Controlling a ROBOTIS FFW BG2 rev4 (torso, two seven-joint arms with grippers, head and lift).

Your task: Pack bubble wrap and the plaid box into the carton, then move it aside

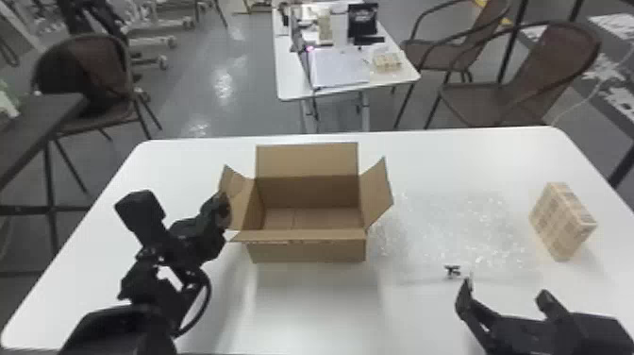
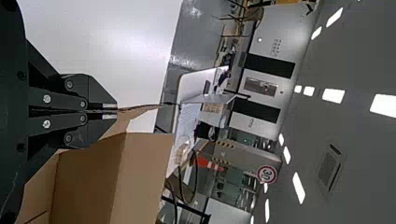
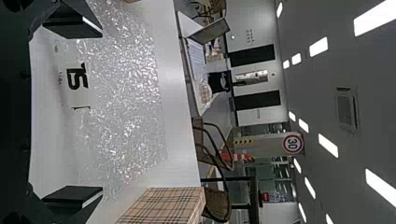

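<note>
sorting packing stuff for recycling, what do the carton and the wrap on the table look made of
Carton: corrugated cardboard, most likely, matt and brown, with stiff folded flaps. Wrap: probably thin clear plastic, glossy, with the white table showing through and many bright glints.

Head view, clock from tbl ctr: tbl was plain white; carton at 12 o'clock, plain brn, insides a bit darker. Bubble wrap at 3 was clear w/ white glints; plaid box, also 3, beige w/ darker crisscross lines. L gripper approx 10, R gripper approx 4, both blk. Floor at 11 was grey.
</note>
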